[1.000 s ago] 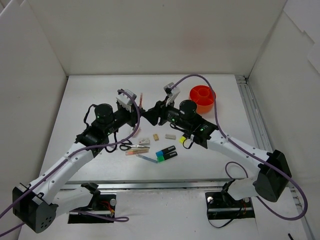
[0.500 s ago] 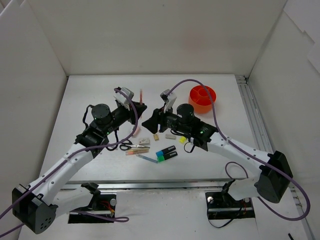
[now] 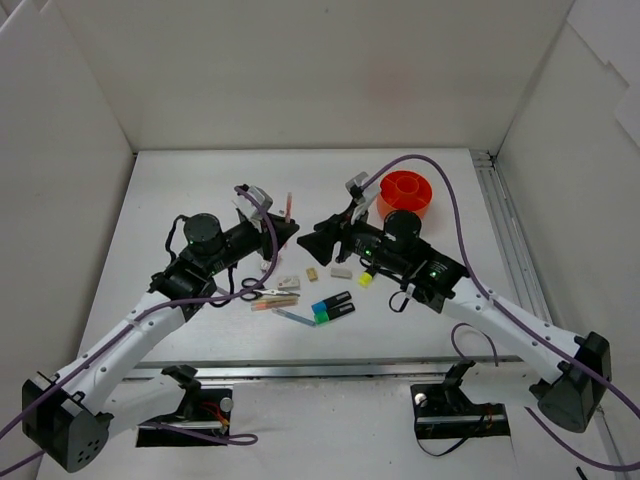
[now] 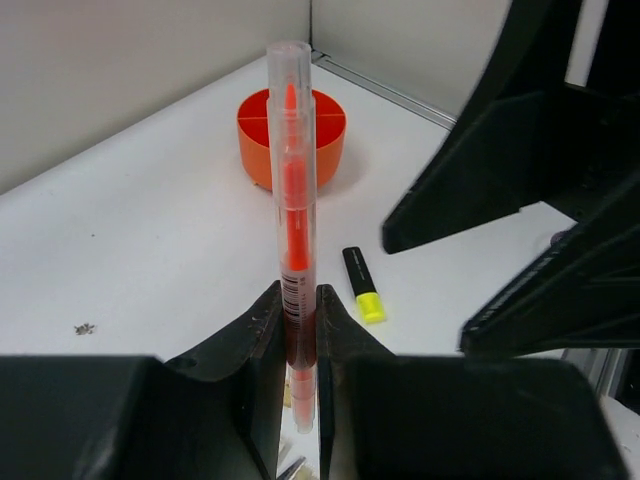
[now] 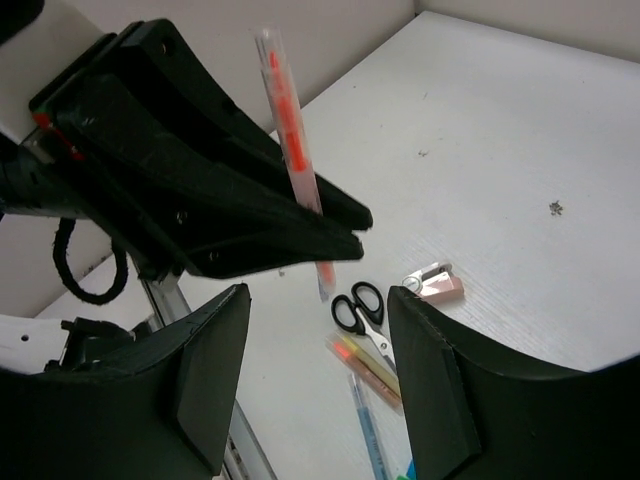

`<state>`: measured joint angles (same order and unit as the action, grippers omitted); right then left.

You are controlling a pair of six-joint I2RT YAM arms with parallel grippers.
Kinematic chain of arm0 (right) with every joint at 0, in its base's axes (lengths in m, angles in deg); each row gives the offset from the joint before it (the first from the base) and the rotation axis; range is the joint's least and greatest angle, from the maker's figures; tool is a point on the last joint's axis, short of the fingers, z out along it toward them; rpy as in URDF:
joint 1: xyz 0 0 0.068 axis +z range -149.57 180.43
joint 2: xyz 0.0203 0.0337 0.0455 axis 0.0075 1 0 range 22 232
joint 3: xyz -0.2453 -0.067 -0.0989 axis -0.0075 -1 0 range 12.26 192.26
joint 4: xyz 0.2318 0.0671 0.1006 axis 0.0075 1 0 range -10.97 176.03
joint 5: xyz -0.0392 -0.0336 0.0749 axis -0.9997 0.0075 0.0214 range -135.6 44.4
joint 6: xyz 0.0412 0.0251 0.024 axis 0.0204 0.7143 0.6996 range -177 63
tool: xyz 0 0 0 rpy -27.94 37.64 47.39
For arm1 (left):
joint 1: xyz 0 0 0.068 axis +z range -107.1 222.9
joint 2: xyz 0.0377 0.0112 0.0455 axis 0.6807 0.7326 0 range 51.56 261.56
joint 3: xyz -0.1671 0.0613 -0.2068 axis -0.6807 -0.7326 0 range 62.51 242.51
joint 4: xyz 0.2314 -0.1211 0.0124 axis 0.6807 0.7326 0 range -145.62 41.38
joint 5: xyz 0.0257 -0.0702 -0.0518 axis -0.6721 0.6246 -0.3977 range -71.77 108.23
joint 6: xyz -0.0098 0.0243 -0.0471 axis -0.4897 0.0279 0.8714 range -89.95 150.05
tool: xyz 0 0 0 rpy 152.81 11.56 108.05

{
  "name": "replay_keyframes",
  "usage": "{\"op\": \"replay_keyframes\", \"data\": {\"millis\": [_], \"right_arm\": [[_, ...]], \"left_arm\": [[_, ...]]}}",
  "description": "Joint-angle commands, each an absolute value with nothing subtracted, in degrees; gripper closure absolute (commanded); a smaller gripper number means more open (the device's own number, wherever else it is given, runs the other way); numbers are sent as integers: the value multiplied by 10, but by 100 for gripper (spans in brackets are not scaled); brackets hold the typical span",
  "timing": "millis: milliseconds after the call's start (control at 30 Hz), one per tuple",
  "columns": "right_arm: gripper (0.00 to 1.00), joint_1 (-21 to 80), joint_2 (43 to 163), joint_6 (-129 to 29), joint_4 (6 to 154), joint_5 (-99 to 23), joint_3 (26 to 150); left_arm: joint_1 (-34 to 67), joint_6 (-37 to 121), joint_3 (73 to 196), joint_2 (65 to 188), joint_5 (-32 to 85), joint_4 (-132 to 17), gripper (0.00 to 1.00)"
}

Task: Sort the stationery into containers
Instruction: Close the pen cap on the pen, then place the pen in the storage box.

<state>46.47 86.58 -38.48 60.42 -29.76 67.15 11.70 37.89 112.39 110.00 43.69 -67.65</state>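
My left gripper is shut on a thin orange pen, which stands upright above the table. The right gripper faces it from the right, open and with nothing between its fingers; in the top view it sits just right of the left gripper. The round orange cup, divided inside, stands at the back right. Black-handled scissors, two thin pens, a blue pen, blue- and green-ended highlighters and small erasers lie below.
A yellow-ended highlighter lies on the table under the right arm. A pink eraser sits right of the scissors. White walls close in the table on three sides, and a metal rail runs along its right edge.
The right arm has drawn back to the right and its jaws have spread wider. The left gripper has shifted slightly right, still holding the orange pen.
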Motion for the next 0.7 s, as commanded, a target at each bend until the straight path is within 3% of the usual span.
{"op": "replay_keyframes", "data": {"millis": [0,267,367,667], "right_arm": [[46,461,899,-393,530,-288,715],[50,459,971,-380,475,-336,753],[62,459,973,-371,454,-349,750],[60,447,943,-366,451,-353,735]], "left_arm": [[108,365,1141,1107,480,-701,100],[85,359,1140,1119,486,-692,100],[85,361,1145,1123,498,-678,100],[80,365,1132,1117,498,-670,100]]}}
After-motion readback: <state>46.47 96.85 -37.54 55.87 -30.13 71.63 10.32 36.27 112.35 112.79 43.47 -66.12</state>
